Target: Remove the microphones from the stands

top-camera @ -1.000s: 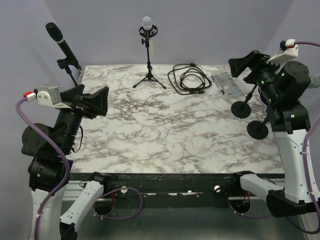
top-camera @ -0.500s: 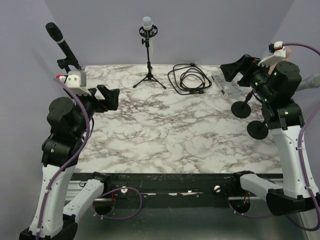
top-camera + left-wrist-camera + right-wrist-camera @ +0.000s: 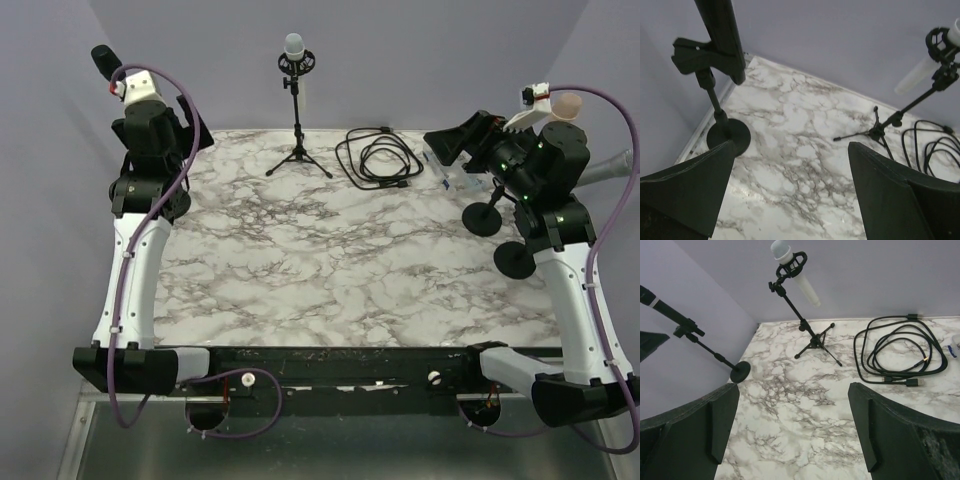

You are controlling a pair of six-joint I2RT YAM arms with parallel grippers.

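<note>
Marble veining covers the white desk [image 3: 350, 260]. At its far left corner we see the slim black microphone [image 3: 717, 20], tilted in the clip of a black round-based stand [image 3: 729, 136]. The left gripper [image 3: 790, 195] hangs near it, spread wide and holding nothing. The right gripper [image 3: 792, 430] is equally wide and empty, facing a white silver-headed microphone [image 3: 805, 287] on a black tripod stand [image 3: 815, 342].

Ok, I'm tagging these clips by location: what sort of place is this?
Likely a robotics test cell, not a studio: a left arm and right arm mounted at a marble-patterned table, plain walls boxing it in, a white microphone and coiled cable as props.
</note>
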